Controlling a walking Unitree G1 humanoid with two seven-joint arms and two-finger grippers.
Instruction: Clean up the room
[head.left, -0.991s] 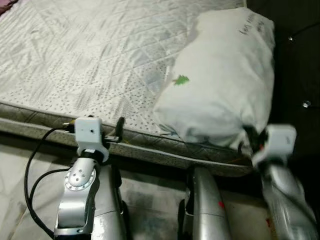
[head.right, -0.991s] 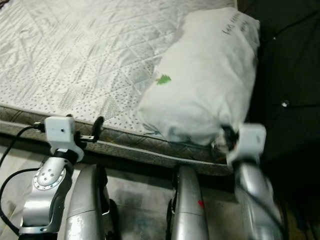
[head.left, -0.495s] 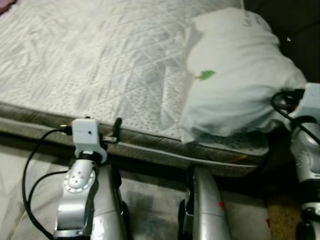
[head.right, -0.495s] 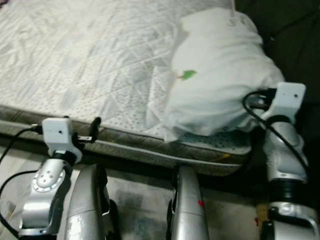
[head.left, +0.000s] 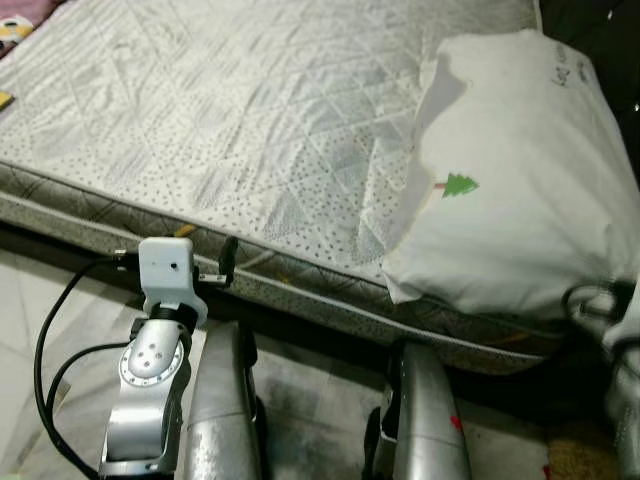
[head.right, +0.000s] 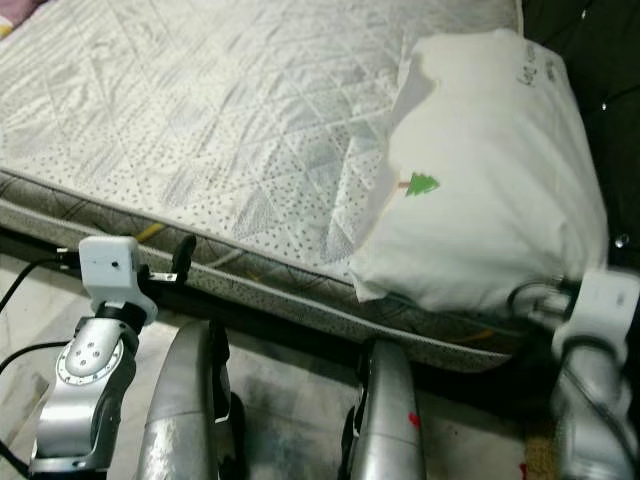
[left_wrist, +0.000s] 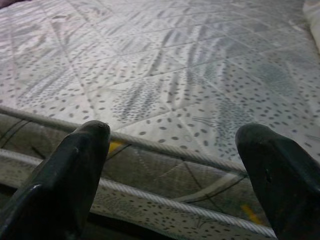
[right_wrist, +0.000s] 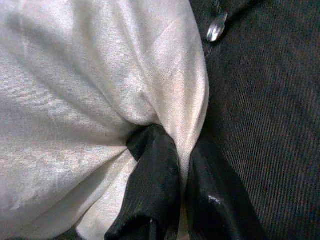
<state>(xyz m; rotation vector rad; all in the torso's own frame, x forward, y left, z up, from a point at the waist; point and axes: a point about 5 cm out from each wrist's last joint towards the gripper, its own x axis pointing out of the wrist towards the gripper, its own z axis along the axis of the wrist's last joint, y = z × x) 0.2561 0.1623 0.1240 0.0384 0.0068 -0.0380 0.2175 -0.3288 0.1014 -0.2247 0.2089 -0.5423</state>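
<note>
Pillow (head.left: 515, 190), white, small green tree mark, lying at right end of mattress (head.left: 250, 120), overhanging its near edge. Left gripper (left_wrist: 175, 165) level with mattress side, jaws wide apart, holding nothing. Broad bare quilted surface between. Right gripper (right_wrist: 182, 175) pinched on pillow corner against dark fabric (right_wrist: 270, 100); arm blurred, partly cut off.

Bare quilted mattress (head.left: 250, 130) with dotted diamond stitching and corded edge spans the frame's upper left and centre. One white pillow (head.left: 515, 190), bearing a small green tree mark, lies at its right end.
</note>
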